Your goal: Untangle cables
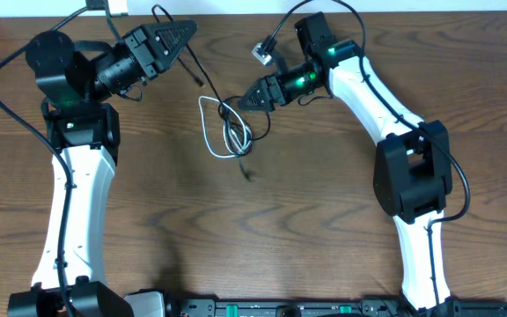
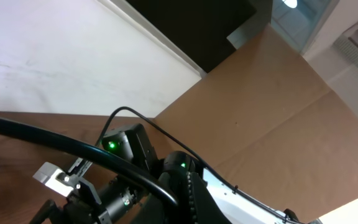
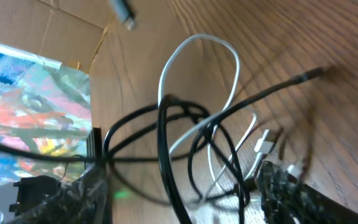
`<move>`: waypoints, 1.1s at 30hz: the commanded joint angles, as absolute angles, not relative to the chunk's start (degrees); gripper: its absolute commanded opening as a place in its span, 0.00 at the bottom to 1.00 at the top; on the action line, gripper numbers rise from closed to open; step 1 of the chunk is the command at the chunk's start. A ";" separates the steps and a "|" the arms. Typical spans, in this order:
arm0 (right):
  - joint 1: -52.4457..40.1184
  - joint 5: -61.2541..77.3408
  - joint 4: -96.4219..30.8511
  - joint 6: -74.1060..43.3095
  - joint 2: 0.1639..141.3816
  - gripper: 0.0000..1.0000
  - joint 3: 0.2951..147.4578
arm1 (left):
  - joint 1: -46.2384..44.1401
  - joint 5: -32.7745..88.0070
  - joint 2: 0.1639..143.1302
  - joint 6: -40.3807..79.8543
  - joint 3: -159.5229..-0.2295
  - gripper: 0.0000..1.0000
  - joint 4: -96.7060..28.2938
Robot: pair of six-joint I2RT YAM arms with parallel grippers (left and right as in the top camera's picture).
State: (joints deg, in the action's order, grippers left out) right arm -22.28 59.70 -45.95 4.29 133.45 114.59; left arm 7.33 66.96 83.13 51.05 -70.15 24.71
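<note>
Left tool (image 1: 187, 31) in the overhead view is clenched, pointing right at the far left of the desk (image 1: 324, 220). A thin black strand (image 1: 192, 69) runs past its tip and down toward the tangle; I cannot tell whether the fingers pinch it. The right tool (image 1: 240, 103) points left and down, its tip at the upper edge of the tangle. The cables hang over the middle of the desk between the two tools. The white cord (image 1: 203, 114) makes a loop on the left side, and the black cord (image 1: 267, 126) curls around the right side and crosses it. One black end trails off just below the tangle.

From the left wrist, the left tool's own shut fingers show at the bottom centre. A blurred black line (image 2: 73, 144) sweeps across the lower frame, close to the lens. Behind it stands the right arm (image 2: 185, 186) with two green lights, against cardboard and a white wall.

From the right wrist, the right tool (image 3: 182, 186) is released, its dark fingers (image 3: 79, 193) standing wide at the lower corners. Black cord (image 3: 163, 130) loops sit in the gap between them, wound through the white cord (image 3: 197, 40), whose loop reaches up the frame. A white plug (image 3: 263, 142) hangs by the right finger. One black end (image 3: 306, 76) stretches off to the right.
</note>
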 commanded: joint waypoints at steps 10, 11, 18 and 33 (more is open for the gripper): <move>-32.34 40.10 -44.21 -5.74 133.53 0.18 114.52 | 6.55 66.89 82.17 51.79 -71.48 0.07 25.41; -32.36 39.66 -43.57 -6.79 133.53 0.26 114.52 | 6.55 66.89 82.17 51.79 -71.48 0.07 25.41; -31.46 23.73 -46.61 -16.34 133.53 0.01 114.52 | 6.79 66.87 82.17 51.68 -71.48 0.08 25.41; -5.32 0.54 -71.64 -18.50 132.46 0.01 114.52 | 13.80 33.78 82.21 17.98 -71.48 0.07 -19.33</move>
State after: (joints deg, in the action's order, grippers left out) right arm -8.56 1.65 -70.89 -19.11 133.45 114.56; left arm 13.69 48.38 83.07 29.17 -70.81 -15.09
